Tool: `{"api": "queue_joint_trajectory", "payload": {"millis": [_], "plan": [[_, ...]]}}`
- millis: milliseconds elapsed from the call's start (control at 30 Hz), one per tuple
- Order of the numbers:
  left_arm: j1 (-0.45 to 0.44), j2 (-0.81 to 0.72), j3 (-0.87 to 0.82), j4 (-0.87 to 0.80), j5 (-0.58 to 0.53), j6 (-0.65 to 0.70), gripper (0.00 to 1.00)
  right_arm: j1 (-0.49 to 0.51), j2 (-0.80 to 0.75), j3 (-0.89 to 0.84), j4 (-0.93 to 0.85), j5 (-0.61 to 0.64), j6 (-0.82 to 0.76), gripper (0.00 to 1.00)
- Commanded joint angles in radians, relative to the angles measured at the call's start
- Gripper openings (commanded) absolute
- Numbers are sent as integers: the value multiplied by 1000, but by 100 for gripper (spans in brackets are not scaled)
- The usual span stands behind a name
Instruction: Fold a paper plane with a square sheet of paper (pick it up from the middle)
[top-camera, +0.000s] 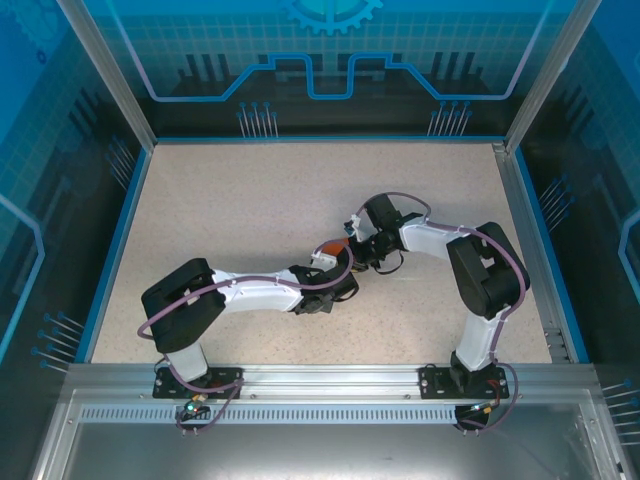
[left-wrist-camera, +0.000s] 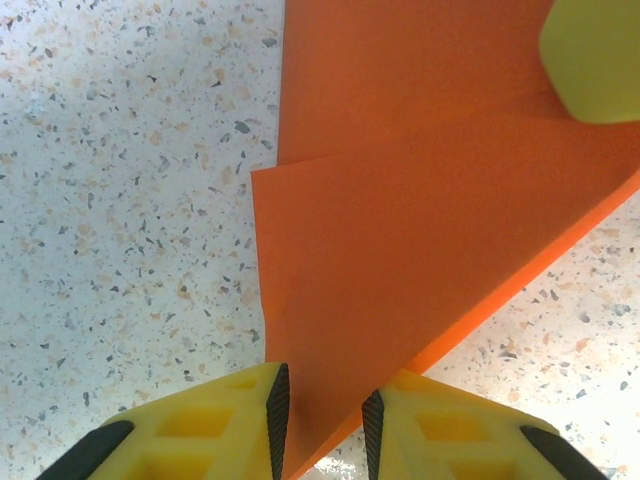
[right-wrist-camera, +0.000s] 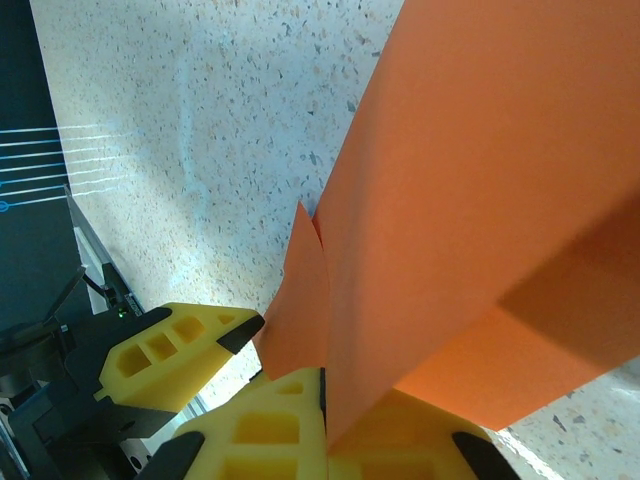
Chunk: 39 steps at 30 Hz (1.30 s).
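The square sheet of paper (left-wrist-camera: 420, 200) is bright orange and folded into overlapping layers with a slanted edge. From this close I cannot tell whether it has a paper plane's form. It is lifted off the table at the centre (top-camera: 332, 247), between the two arms. My right gripper (right-wrist-camera: 325, 385) is shut on one edge of the sheet (right-wrist-camera: 480, 180), and a loose flap curls beside the grip. My left gripper (left-wrist-camera: 325, 400) is open, its fingers a little apart on either side of the sheet's narrow end. One right finger (left-wrist-camera: 595, 60) rests on the paper's far part.
The speckled beige table (top-camera: 250, 200) has a blue rim and is enclosed by blue transparent walls with aluminium posts (top-camera: 105, 70). Both arms (top-camera: 250, 295) (top-camera: 485, 275) reach inward from the near rail and meet at the middle.
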Motion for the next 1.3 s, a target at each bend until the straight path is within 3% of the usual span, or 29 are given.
{"api": "queue_joint_trajectory", "payload": {"millis": [0, 500, 667, 800, 1067, 1267], "plan": [[-3, 15, 22, 12, -44, 35, 28, 13, -10, 31, -41, -24, -5, 5], [9, 37, 20, 27, -45, 46, 12, 13, -7, 33, -49, -20, -8, 6], [33, 9, -10, 65, -7, 42, 6, 13, -24, 33, -54, -9, -9, 13], [73, -50, -84, 157, 93, 49, 3, 6, -68, 31, -80, 22, -22, 21], [204, -162, -204, 325, 433, 83, 2, -49, -232, -31, -73, 55, -32, 43], [304, -180, -266, 428, 651, 59, 3, -55, -283, -71, -29, 14, -28, 43]]}}
